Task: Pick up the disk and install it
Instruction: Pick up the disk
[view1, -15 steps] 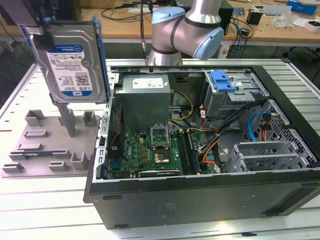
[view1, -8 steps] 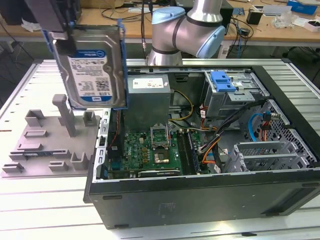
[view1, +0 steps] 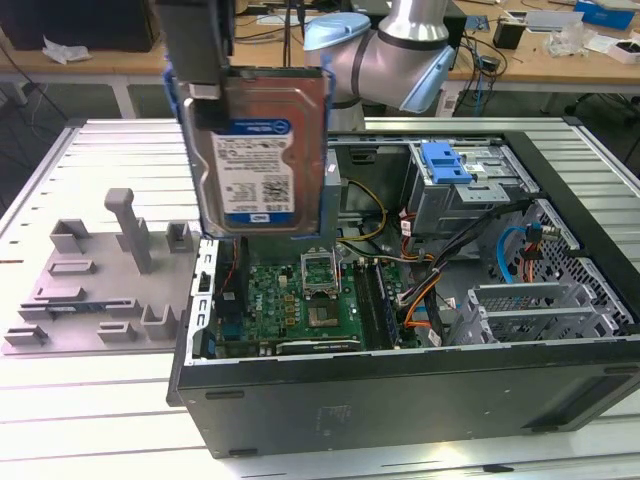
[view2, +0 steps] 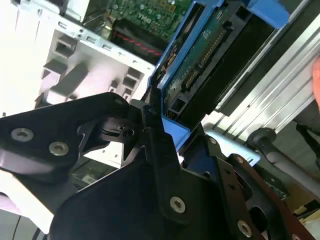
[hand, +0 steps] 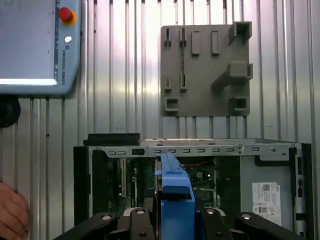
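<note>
The end effector (hand: 175, 220) clenches the hard drive (view1: 262, 150) by its flat faces, upright over the open computer case (view1: 400, 395), where a skewed descent could knock it against the motherboard (view1: 300, 300)

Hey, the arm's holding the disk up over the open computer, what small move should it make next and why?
Probably carry it toward the exterior view's right. The gripper grips the disk upright above the motherboard, while the metal drive cage with the blue latch sits further right in the case.
</note>
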